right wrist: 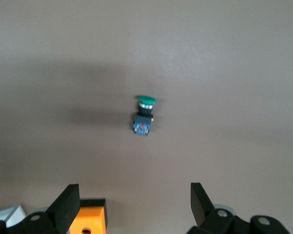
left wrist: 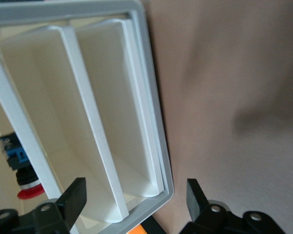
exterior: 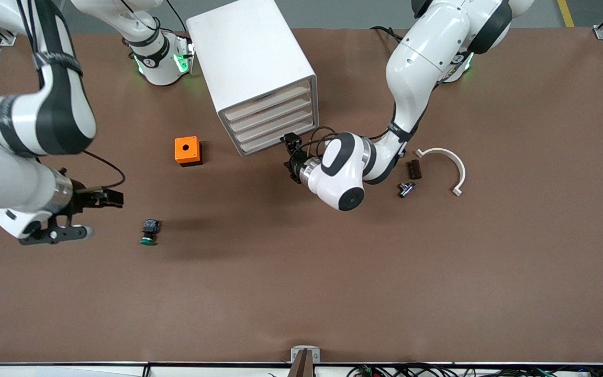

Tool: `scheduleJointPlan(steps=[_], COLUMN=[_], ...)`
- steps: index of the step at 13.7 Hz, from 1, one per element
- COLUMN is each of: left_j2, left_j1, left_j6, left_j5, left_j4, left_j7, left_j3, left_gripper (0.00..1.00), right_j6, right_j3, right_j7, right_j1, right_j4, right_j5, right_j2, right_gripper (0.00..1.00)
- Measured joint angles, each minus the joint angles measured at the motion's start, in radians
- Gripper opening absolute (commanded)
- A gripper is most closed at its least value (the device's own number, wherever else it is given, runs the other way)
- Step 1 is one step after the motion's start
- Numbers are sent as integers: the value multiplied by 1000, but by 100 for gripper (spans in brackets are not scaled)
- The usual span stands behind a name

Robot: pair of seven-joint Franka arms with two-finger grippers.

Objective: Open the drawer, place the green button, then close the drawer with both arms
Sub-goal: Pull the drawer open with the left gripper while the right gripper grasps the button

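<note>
The white cabinet (exterior: 252,63) stands at the robots' edge of the table, and its four beige-fronted drawers (exterior: 272,123) all look pushed in. My left gripper (exterior: 290,170) is open and empty, low at the lower drawers' corner toward the left arm's end. In the left wrist view its fingers (left wrist: 75,195) spread before the drawer fronts (left wrist: 112,136). The button (exterior: 149,232), with a green cap and black-blue body, lies on its side on the table. My right gripper (exterior: 115,198) is open and empty beside it, toward the right arm's end. The right wrist view shows the button (right wrist: 144,114) ahead of the gripper (right wrist: 133,200).
An orange box with a hole (exterior: 187,151) sits between the button and the cabinet. A white curved part (exterior: 450,162), a small dark part (exterior: 413,168) and a small black-and-white part (exterior: 406,188) lie by the left arm. A red-capped part (left wrist: 19,168) shows inside the cabinet.
</note>
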Motion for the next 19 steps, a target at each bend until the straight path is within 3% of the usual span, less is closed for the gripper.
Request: scheduleJointPlan(steps=[5, 12, 14, 16, 17, 18, 19], left_j2=[27, 32, 42, 53, 55, 57, 59], left_j1=[-44, -51, -54, -69, -77, -80, -82], left_j6=[-49, -143, -146, -147, -147, -147, -147], left_j5=[-23, -47, -47, -47, -47, -47, -47], left_j4=[-1, 2, -1, -1, -1, 1, 0], left_j7=[-109, -168, -168, -165, -164, -164, -163], left_j3=[-1, 0, 0, -1, -1, 0, 0], left_gripper=[65, 64, 55, 37, 35, 27, 9], right_j6=[303, 412, 418, 429, 440, 454, 469], right_j3=[-1, -8, -11, -14, -15, -15, -16], right_j7=[108, 172, 180, 182, 182, 182, 183], right_j1=[6, 8, 8, 7, 6, 5, 4], right_j4=[-170, -217, -224, -240, -250, -259, -265], right_j5=[-1, -1, -1, -1, -1, -1, -1], right_j2=[58, 159, 174, 182, 185, 189, 195], right_gripper=[100, 100, 100, 100, 100, 100, 100])
